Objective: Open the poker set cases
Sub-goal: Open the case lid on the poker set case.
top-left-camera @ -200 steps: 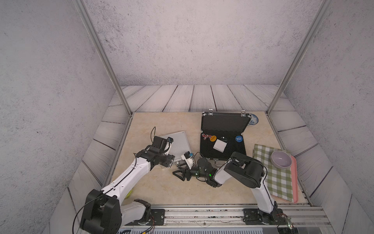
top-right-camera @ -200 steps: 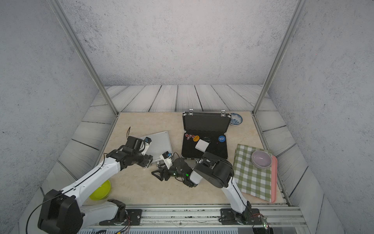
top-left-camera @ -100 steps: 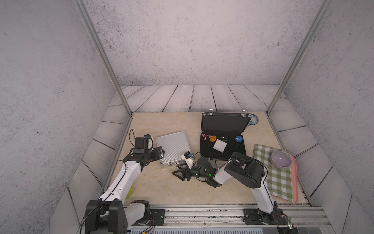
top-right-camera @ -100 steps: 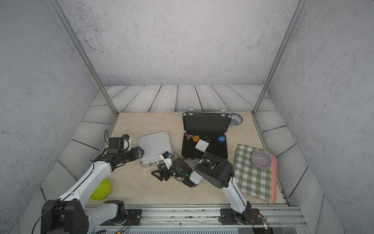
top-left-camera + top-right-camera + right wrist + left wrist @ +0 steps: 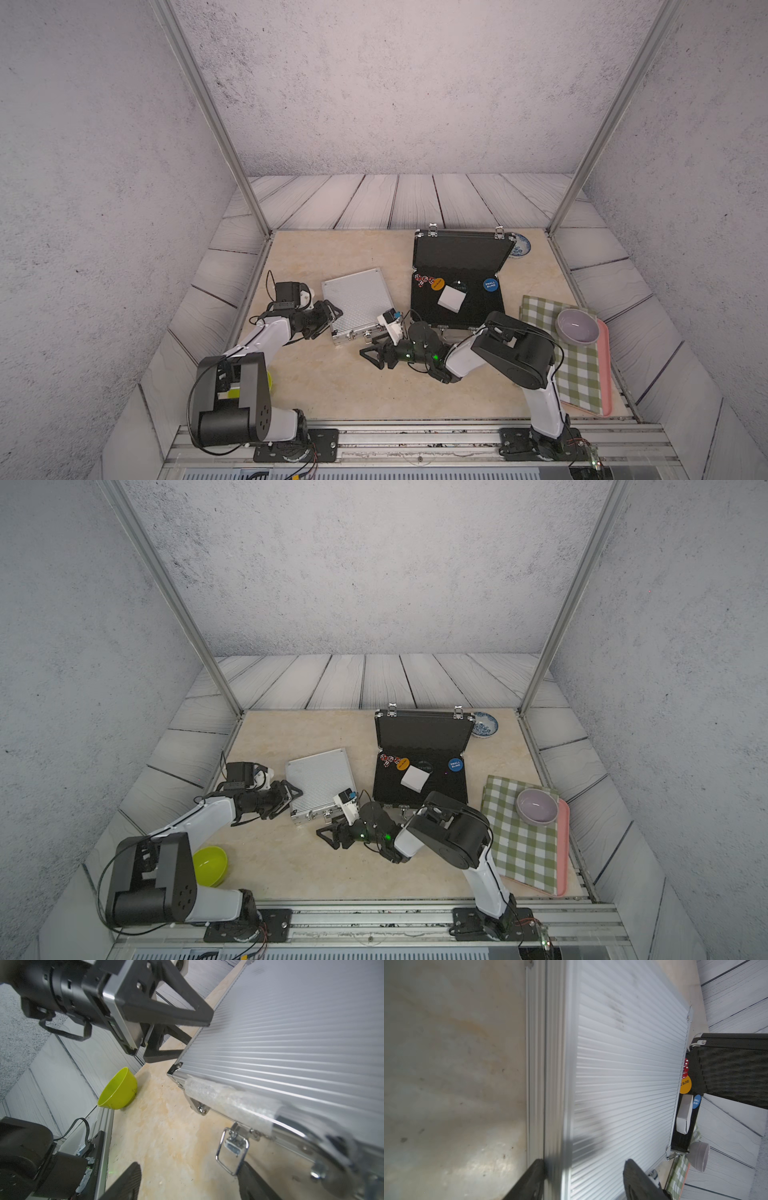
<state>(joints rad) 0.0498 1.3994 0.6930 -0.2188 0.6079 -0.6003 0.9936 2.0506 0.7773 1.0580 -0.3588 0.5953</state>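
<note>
Your left gripper (image 5: 333, 318) straddles the left edge of the closed ribbed silver aluminium case (image 5: 359, 297), clamped or not I cannot tell, while your right gripper (image 5: 370, 360) gapes empty at its chrome latch (image 5: 232, 1153), beside the open black case (image 5: 461, 253).

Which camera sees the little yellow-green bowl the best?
The right wrist view: the yellow-green bowl shows whole and close up there. In a top view the left arm hides part of it; in a top view only a thin sliver peeks out beside that arm. The left wrist view doesn't show it at all.
</note>
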